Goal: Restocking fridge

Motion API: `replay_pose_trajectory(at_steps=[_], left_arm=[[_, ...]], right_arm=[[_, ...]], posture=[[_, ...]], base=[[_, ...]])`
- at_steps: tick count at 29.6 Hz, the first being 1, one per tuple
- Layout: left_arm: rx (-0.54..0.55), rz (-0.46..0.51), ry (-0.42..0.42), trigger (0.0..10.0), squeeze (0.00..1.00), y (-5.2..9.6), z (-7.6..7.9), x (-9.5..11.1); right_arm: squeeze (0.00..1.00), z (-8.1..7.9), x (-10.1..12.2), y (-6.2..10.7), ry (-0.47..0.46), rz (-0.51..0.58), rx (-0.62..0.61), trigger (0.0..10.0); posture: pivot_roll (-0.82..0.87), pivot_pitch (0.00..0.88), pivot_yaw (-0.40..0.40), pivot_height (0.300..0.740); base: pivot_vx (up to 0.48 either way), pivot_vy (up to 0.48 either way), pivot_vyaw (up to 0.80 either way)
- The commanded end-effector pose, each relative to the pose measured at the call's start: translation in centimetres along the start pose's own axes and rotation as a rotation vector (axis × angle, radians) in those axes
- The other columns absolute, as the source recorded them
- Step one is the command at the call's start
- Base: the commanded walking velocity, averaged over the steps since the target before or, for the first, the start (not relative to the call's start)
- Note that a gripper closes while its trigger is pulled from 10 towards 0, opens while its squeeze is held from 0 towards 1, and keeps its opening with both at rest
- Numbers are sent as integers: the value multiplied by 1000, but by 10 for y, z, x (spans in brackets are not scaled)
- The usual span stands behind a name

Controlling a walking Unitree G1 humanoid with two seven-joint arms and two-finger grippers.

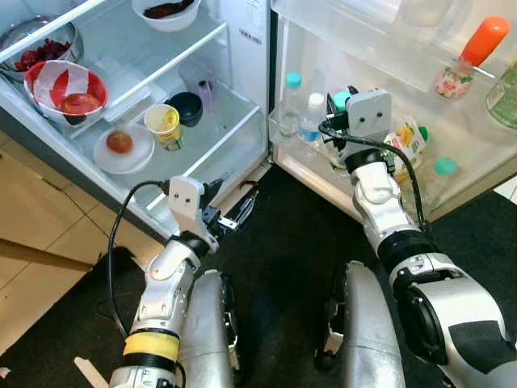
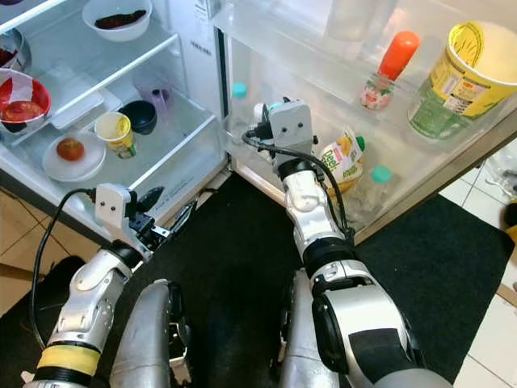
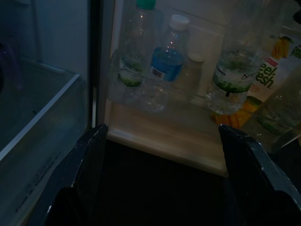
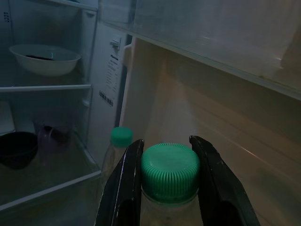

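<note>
My right gripper (image 4: 165, 142) reaches into the fridge door's lower shelf (image 1: 323, 174) and is shut on a clear bottle by its green cap (image 4: 170, 170); the same cap (image 1: 342, 99) shows just past the wrist. Beside it stand a green-capped bottle (image 1: 291, 103) and a white-capped, blue-labelled bottle (image 1: 311, 120). In the left wrist view the held bottle's green label (image 3: 232, 79) stands right of those two. My left gripper (image 1: 234, 212) hangs open and holds nothing, low by the fridge's bottom edge, above the black mat (image 1: 283, 267).
A juice pouch (image 1: 408, 141) and another green-capped bottle (image 1: 443, 174) share the door shelf. The shelf above carries an orange-capped bottle (image 1: 481, 48) and a yellow cup (image 2: 472, 73). Inside the fridge are a plate with a fruit (image 1: 121, 147), a yellow cup (image 1: 166, 125), a black bowl (image 1: 187, 107) and a red bowl (image 1: 65, 89).
</note>
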State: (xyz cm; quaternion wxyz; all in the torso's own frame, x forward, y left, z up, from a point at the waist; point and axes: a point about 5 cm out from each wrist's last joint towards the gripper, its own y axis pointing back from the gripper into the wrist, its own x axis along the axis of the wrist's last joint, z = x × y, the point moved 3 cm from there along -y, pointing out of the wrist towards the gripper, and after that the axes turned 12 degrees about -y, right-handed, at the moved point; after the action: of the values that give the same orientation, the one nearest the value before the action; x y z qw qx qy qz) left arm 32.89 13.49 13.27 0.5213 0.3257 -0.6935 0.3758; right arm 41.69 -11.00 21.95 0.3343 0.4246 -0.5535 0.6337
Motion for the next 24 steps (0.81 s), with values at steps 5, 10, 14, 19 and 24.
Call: replay_pose_trajectory(at_steps=[5,10,14,19,24], left_arm=[[1,-25,1,10000,0,4,0,-3],[0,-28,8,10000,0,2,1,-4],[3,-28,12,10000,0,-1,0,-5],[11,-23,16,10000,0,-6,-1,-5],[16,-23,17,10000,0,-8,-1,-7]], right_arm=[[0,28,-72,42,-255,-344,-224,10000],[0,25,-65,35,-351,-312,-196,10000],[0,20,-57,29,-387,-277,-131,10000],[0,13,-41,21,-407,-203,-13,10000],[0,6,-34,20,-368,-164,60,10000]], posture=[[93,477,22,595],[80,463,19,595],[71,446,14,595],[55,416,9,595],[48,393,5,595]], base=[[0,0,0],[0,0,0],[0,0,0],[0,0,0],[0,0,0]])
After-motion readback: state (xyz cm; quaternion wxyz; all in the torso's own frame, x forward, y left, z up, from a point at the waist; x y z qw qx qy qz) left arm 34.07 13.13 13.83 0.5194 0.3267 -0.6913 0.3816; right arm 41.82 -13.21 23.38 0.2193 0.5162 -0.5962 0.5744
